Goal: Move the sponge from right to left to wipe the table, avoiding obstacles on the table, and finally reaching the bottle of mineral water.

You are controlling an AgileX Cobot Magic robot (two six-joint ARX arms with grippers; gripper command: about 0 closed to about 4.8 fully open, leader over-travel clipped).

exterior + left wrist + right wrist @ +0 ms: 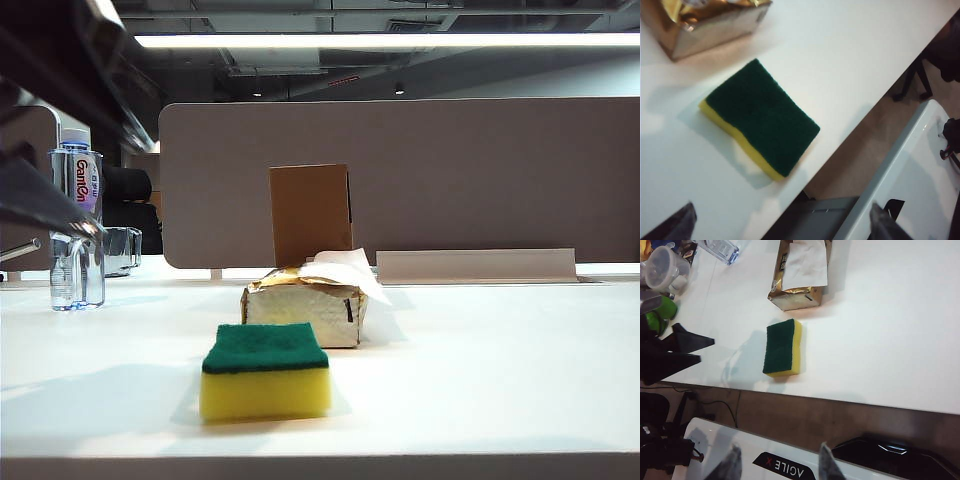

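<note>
grey partition, ceiling strip light, brown floor

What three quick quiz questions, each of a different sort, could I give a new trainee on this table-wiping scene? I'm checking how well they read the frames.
1. True or false: the left gripper is closed on the yellow foam sponge with the dark green top.
2. Which stands farther back in the exterior view: (a) the gold soft tissue pack or (b) the plain brown cardboard box?
3. Fill in: the tall clear plastic water bottle with red lettering stands on the ____ side of the exterior view.

Key: 1 false, its fingers stand wide apart, off the sponge; the right gripper holds nothing either. 2 b. 3 left.
</note>
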